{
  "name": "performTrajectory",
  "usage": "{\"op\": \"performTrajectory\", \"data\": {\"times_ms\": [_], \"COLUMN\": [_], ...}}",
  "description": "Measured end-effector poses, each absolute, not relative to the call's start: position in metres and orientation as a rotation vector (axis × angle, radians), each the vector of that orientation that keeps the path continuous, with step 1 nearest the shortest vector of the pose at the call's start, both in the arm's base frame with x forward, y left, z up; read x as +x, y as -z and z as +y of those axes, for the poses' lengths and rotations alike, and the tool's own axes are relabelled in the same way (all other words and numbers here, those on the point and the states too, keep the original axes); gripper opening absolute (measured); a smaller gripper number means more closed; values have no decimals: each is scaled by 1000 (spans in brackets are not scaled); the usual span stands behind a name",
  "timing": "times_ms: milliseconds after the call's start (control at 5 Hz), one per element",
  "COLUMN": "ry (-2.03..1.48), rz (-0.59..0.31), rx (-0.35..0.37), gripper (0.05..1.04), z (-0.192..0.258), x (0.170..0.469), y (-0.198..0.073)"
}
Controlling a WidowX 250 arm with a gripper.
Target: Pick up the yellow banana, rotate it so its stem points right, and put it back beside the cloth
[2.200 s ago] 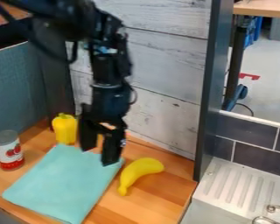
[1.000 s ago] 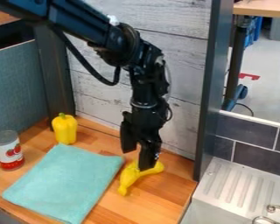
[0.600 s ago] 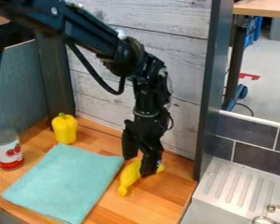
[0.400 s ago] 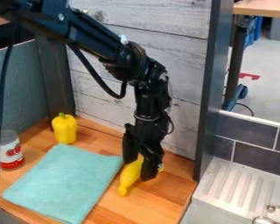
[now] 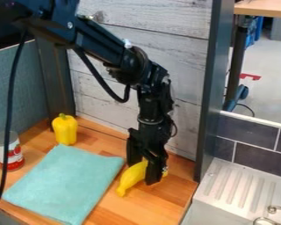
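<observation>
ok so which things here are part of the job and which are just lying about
In the job, it seems:
- banana
- hand, down at the banana

Apparently just lying about:
- turquoise cloth
- yellow pepper
- can with red on its label

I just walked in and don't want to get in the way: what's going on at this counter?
A black robot arm has its gripper down at the yellow banana on the wooden counter; whether it grips it, I can't tell. The teal cloth lies flat beside the banana, with the yellow pepper and the can standing nearby.
</observation>
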State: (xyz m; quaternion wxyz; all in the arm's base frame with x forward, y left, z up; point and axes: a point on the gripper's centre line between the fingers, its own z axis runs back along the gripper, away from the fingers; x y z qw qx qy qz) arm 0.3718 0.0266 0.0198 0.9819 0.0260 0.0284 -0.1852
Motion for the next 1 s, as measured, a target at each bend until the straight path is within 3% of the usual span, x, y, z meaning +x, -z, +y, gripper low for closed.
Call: {"op": "performTrajectory", "data": {"times_ms": [200, 400, 800, 1000], "ry": [373, 362, 308, 118], "rz": [51, 56, 105, 51], "rx": [15, -5, -18, -9], "gripper": [678, 579, 579, 579], "z": [21, 24, 24, 23], "x": [372, 370, 357, 345], "y": [-20, -20, -23, -61]}}
